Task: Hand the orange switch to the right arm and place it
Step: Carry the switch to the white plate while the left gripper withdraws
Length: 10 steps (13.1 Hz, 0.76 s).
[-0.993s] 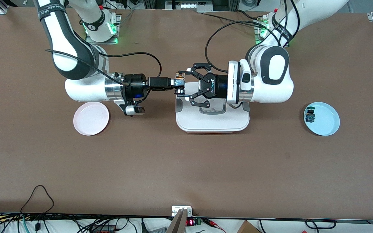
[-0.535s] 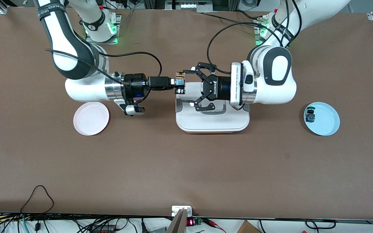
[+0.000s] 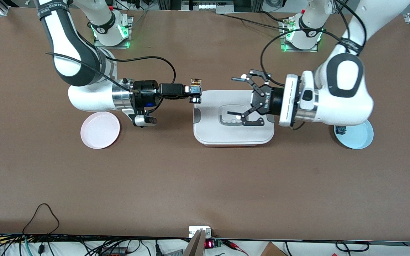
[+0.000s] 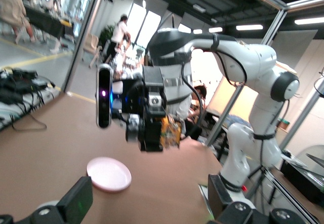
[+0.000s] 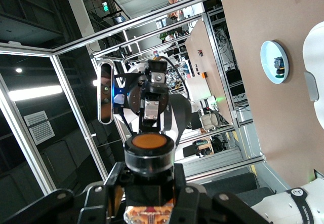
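The orange switch (image 3: pixel 195 85) sits gripped in my right gripper (image 3: pixel 195 91), held up in the air beside the edge of the white lidded container. In the right wrist view its round orange cap (image 5: pixel 148 142) shows between the black fingers (image 5: pixel 114 188). My left gripper (image 3: pixel 234 96) is open and empty over the container's lid, clear of the switch. The left wrist view shows the right gripper with the switch (image 4: pixel 169 132) farther off, past my left gripper (image 4: pixel 149 203).
A white lidded container (image 3: pixel 233 135) stands mid-table. A pink plate (image 3: pixel 100 130) lies toward the right arm's end. A blue plate (image 3: pixel 359 137) toward the left arm's end, partly under the left arm, holds a small green-capped part (image 3: pixel 340 129).
My left gripper, open, has drawn back from the right gripper toward the blue plate. The switch stays in the right gripper, which has barely moved.
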Tool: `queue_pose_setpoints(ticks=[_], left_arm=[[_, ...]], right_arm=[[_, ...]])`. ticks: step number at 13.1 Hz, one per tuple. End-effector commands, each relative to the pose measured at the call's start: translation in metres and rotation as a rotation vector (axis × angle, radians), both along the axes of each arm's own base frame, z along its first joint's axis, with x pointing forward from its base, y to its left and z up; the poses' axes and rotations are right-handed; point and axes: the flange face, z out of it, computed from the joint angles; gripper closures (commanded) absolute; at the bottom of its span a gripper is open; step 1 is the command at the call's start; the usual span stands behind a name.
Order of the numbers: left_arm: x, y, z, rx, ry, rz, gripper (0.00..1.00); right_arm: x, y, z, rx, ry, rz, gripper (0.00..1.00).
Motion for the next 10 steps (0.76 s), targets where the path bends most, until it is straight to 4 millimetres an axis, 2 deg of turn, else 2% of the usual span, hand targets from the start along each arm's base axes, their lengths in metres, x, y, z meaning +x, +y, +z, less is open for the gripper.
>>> queue_pose_setpoints(ticks=[1,5,6,8,10], left_arm=[[-0.004,0.011,0.015,0.19,0.061,-0.073,0.0],[-0.014,0.028,0.009,0.495,0.223,-0.134,0.0],[-0.014,0.035,0.004,0.606,0.256,-0.114,0.0],[-0.013,0.049,0.007,0.819,0.281,-0.074,0.0],[-0.014,0.062,0.01,1.043,0.327,-0.004,0.0]], right_arm=[[0.001,-0.034,0.004,-0.009,-0.014,0.014,1.0],[0.012,-0.097,-0.004,-0.135,-0.062,0.06,1.0],[0.013,-0.113,-0.006,-0.198,-0.084,0.088,1.0],[0.01,-0.145,-0.007,-0.3,-0.109,0.159,1.0],[0.007,-0.181,-0.017,-0.399,-0.149,0.232,1.0]])
